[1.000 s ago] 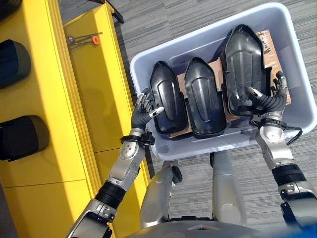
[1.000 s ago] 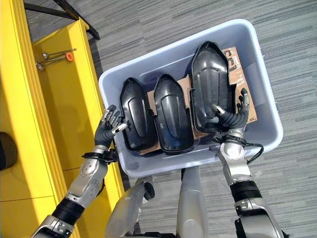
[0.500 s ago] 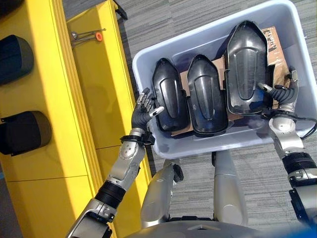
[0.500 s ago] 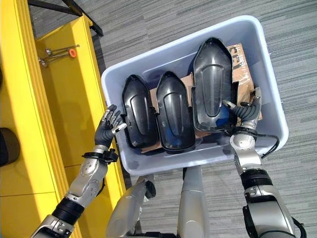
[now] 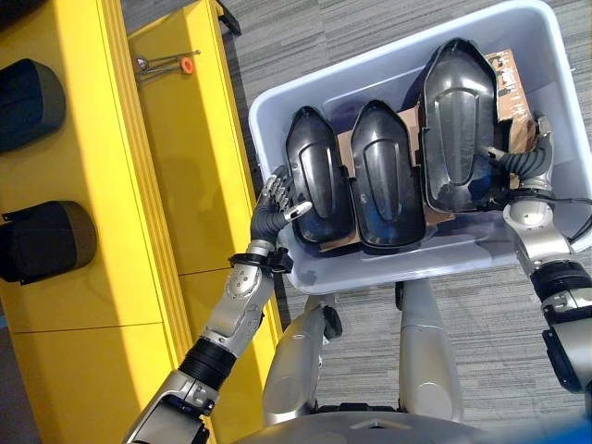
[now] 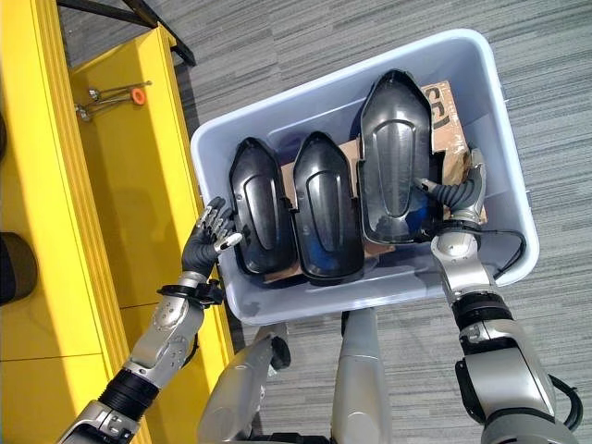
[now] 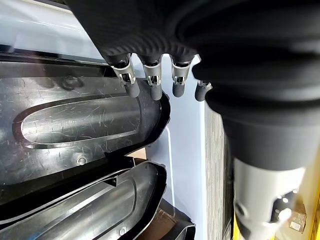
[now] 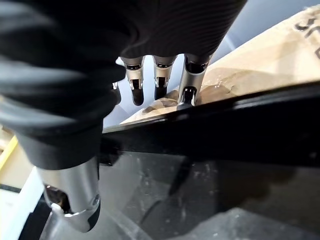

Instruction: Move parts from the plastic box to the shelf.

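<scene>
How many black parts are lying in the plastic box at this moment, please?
3, side by side: a small part by the left wall, a middle part, and a large part on the right. More may lie underneath.

Grey ribbed carpet (image 5: 370,23) covers the floor. Brown cardboard (image 6: 446,116) lies flat on the bottom of its container, partly covered; 1 corner peeks out at the far right. A metal tool with an orange collar (image 5: 186,64) lies at the far end of a yellow ledge, near a black bar (image 6: 111,13) on the carpet.

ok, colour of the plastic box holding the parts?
Pale blue-grey plastic box, translucent-looking; clearest in the right eye view.
</scene>
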### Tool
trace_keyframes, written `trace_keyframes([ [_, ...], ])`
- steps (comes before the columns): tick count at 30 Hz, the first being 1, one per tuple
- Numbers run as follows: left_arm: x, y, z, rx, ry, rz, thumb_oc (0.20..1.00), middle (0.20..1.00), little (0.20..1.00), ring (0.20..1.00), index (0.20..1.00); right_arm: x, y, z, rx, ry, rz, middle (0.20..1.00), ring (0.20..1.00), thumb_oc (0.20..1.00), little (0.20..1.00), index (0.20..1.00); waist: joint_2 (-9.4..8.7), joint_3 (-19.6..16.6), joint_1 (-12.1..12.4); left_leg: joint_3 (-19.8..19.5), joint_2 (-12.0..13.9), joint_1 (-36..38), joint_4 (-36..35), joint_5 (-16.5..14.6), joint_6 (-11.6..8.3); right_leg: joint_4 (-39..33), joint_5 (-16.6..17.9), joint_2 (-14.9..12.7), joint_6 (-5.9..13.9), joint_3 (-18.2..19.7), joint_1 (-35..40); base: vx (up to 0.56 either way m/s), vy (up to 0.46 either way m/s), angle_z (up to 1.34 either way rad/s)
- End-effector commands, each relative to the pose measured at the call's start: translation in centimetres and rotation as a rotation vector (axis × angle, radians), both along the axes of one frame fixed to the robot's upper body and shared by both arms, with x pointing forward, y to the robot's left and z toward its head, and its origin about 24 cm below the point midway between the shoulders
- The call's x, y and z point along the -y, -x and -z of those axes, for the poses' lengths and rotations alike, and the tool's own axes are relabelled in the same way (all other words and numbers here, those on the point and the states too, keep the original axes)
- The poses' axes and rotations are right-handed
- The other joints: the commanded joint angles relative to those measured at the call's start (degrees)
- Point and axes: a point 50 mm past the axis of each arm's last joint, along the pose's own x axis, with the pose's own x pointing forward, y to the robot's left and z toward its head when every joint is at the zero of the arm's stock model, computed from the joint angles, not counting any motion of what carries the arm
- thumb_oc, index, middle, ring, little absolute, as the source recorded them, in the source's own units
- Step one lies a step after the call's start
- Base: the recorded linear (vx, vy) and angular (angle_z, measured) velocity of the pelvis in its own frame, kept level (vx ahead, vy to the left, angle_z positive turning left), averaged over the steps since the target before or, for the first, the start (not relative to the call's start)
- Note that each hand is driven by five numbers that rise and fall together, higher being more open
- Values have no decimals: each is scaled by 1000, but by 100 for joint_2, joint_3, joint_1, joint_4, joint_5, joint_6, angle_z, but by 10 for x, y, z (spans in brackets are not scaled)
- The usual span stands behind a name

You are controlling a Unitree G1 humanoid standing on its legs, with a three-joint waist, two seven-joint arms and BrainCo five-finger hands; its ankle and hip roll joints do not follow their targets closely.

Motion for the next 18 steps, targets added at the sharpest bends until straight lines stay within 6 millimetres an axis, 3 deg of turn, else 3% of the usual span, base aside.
trace_keyframes([
  [1,-2,1,-17,96,-12,21,1000,1000,1000,1000,1000,-23,-6,17,-109,126,-95,200,200,200,200,200,-201,-159,229,-379,333,415,318,-400,-621,-704,655,-359,466,-372,267,0,0,0],
  [18,-7,-1,-18,99,-6,-15,1000,1000,1000,1000,1000,-22,1,28,-104,116,-49,200,200,200,200,200,-241,-205,250,-423,308,392,287,-387,-612,-736,680,-368,464,-395,274,0,1,1],
])
